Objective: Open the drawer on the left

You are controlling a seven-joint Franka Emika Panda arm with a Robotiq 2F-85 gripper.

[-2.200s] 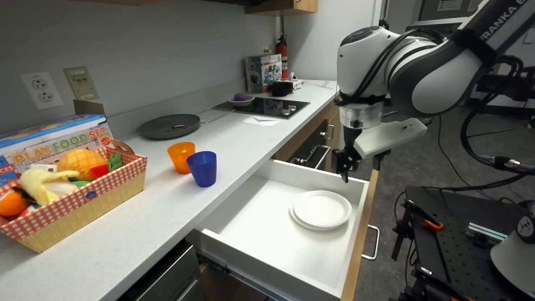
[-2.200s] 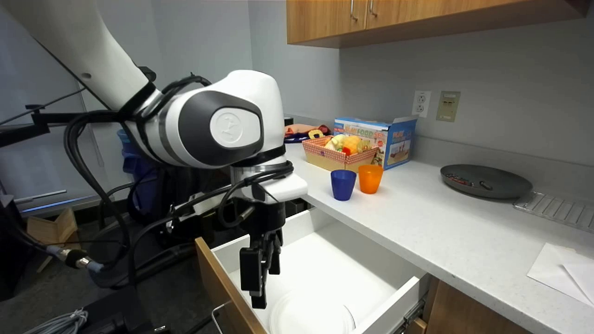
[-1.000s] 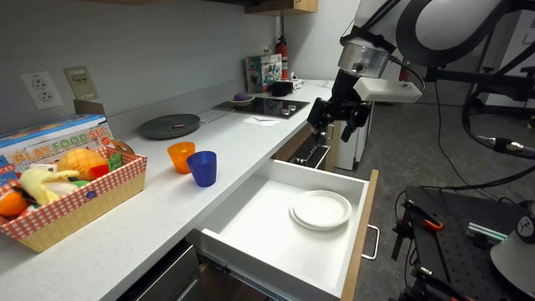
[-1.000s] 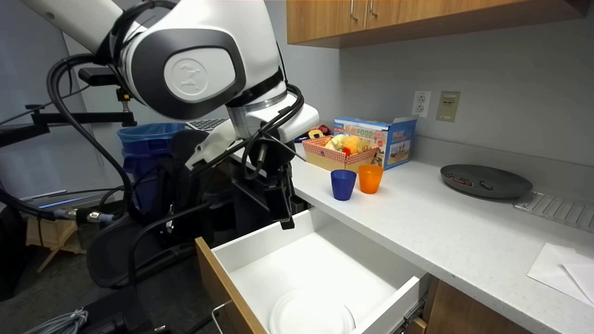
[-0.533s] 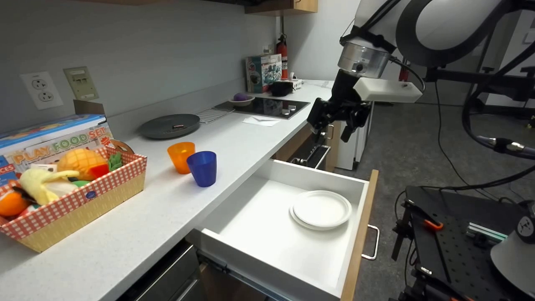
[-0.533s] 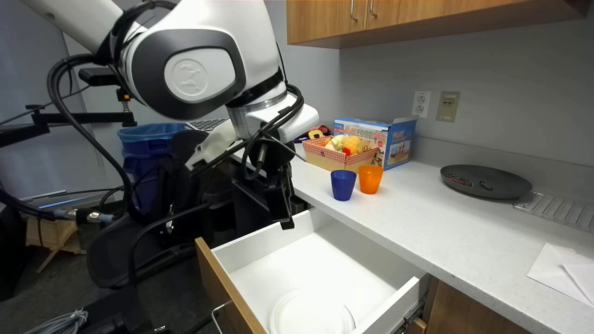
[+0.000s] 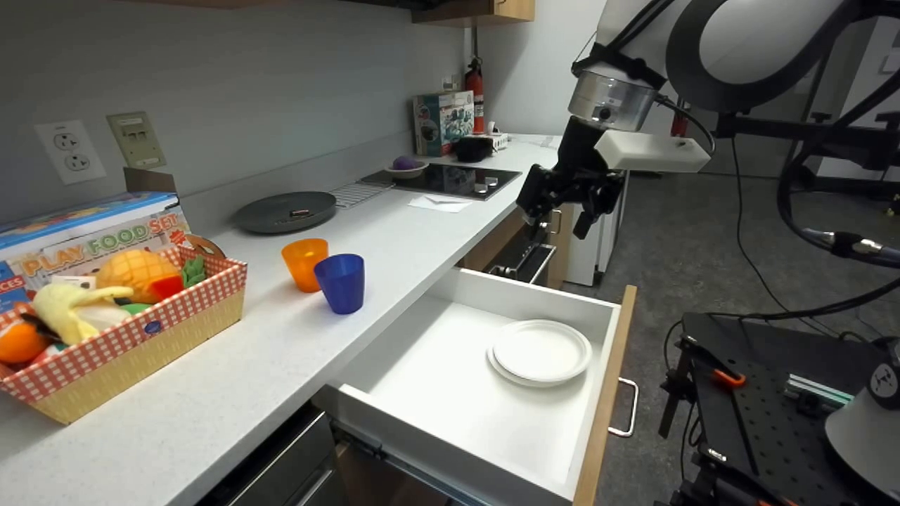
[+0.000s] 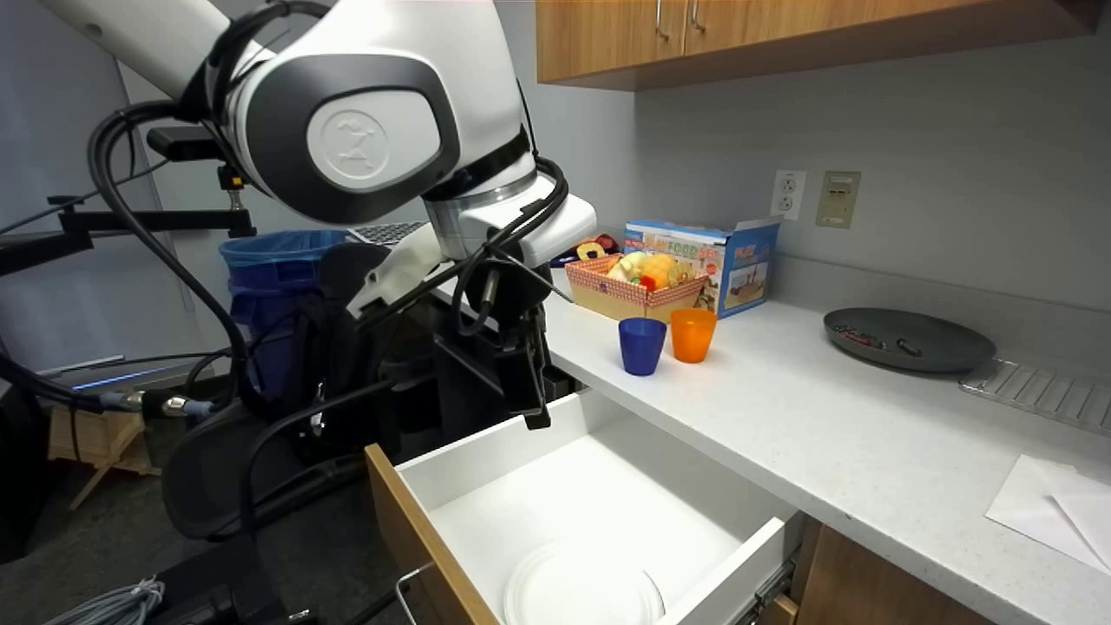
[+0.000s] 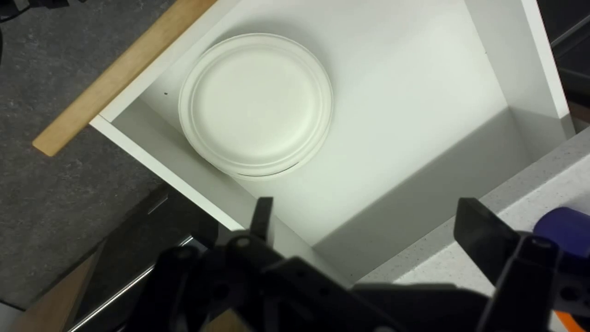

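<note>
Plainly, one open drawer, at least two plates inside, two cups outside, one empty pincer spread wide

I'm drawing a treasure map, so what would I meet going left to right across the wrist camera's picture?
Grey floor → wooden drawer front → white plates → blue cup.

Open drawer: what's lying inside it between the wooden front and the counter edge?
White plates, stacked in the drawer, nearer its wooden front than the counter edge. They show in the wrist view and both exterior views.
</note>
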